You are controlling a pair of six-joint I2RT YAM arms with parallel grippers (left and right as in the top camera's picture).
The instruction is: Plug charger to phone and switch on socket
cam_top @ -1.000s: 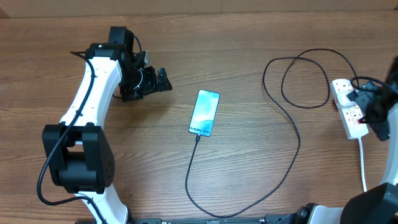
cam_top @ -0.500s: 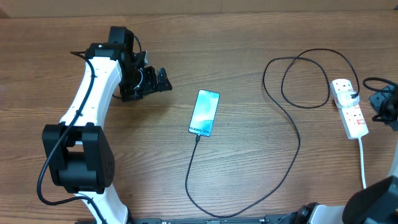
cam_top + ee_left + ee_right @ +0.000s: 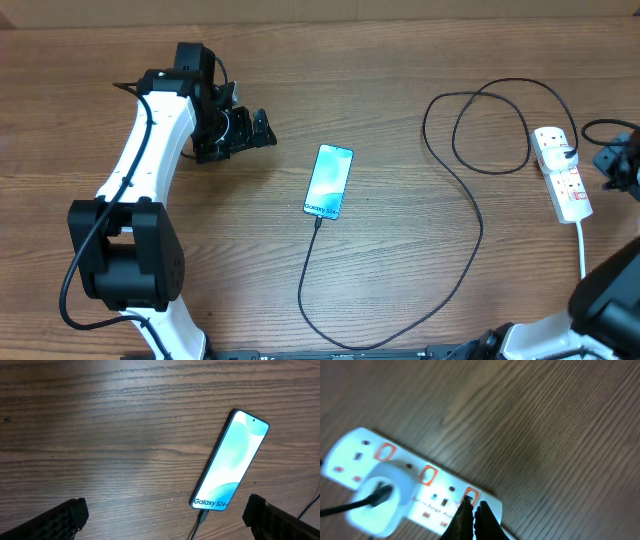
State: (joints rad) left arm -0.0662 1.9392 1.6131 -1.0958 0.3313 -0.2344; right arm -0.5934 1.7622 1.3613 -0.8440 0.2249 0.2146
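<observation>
The phone (image 3: 329,181) lies face up mid-table, its light blue screen (image 3: 230,462) reading Galaxy S24. The charger's thin black cable (image 3: 470,250) runs from a plug tip (image 3: 202,517) at the phone's bottom edge, round a wide loop, to a white plug (image 3: 384,496) seated in the socket (image 3: 562,176). My left gripper (image 3: 262,128) hovers open, left of the phone; its fingers (image 3: 60,520) hold nothing. My right gripper (image 3: 472,506) is shut on nothing, tips over the socket's (image 3: 427,491) end red-marked switch (image 3: 470,494); contact is unclear.
The socket's white cord (image 3: 583,265) trails toward the front edge at the right. The charger cable makes a double loop (image 3: 490,125) behind and left of the socket. The right arm (image 3: 618,165) is at the table's right edge.
My right gripper has shut and drawn back to the right, off the socket's top toward the table edge. The left arm, phone and cable have not moved.
</observation>
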